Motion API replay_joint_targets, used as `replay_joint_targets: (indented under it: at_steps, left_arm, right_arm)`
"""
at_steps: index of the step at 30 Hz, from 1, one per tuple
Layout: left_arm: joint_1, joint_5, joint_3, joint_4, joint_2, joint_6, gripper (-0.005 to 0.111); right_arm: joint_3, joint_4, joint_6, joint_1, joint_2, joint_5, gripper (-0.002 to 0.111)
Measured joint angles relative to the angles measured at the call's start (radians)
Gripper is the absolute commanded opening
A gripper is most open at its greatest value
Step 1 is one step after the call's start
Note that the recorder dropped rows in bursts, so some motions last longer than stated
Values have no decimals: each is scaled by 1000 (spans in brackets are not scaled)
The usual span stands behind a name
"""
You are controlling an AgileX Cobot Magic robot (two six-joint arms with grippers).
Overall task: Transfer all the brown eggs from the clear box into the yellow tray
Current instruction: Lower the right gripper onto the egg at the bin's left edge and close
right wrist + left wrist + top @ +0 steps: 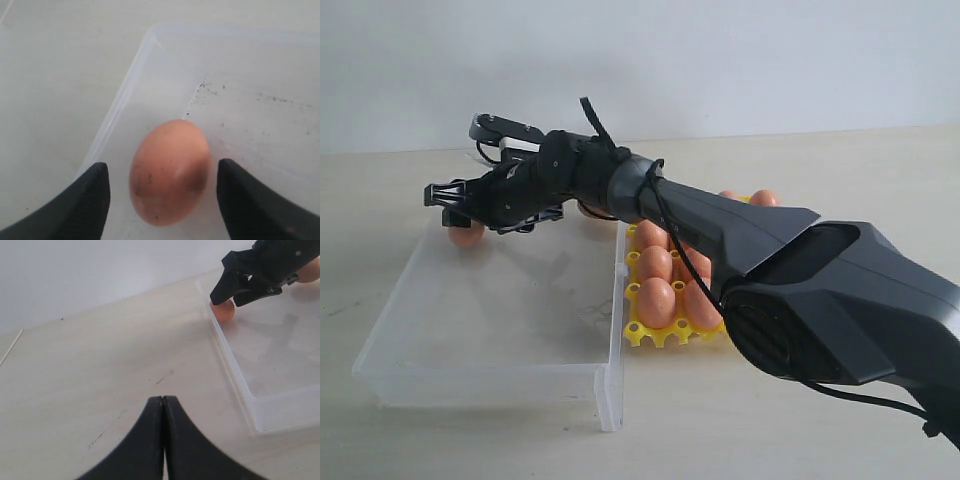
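One brown egg (169,172) lies in the far left corner of the clear box (490,385). My right gripper (162,167) is open, with a finger on each side of this egg and a gap on both sides. From outside, the right gripper (442,200) hangs just over the same egg (467,236). A second egg (311,271) lies in the box, mostly hidden behind the arm. The yellow tray (655,335) sits right of the box and holds several eggs (655,300). My left gripper (163,399) is shut on nothing, over bare table left of the box.
The right arm (720,225) stretches across the yellow tray and over the box's right wall. The box's near left wall (235,375) runs close to the left gripper. Pale tabletop (100,365) surrounds everything.
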Motion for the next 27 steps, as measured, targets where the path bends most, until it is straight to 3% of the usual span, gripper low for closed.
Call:
replay_joint_targets:
  at_steps: [14,17,22,27]
  left_arm:
    - [0,0,0,0,0,0,0]
    - [0,0,0,0,0,0,0]
    - [0,0,0,0,0,0,0]
    - [0,0,0,0,0,0,0]
  right_arm:
    - [0,10,-19,10,11,-25,56]
    - [0,10,-19,10,11,-27,42]
    - [0,13,-21,10,11,-27,1]
    - [-4,15,-45,10,10,-17,0]
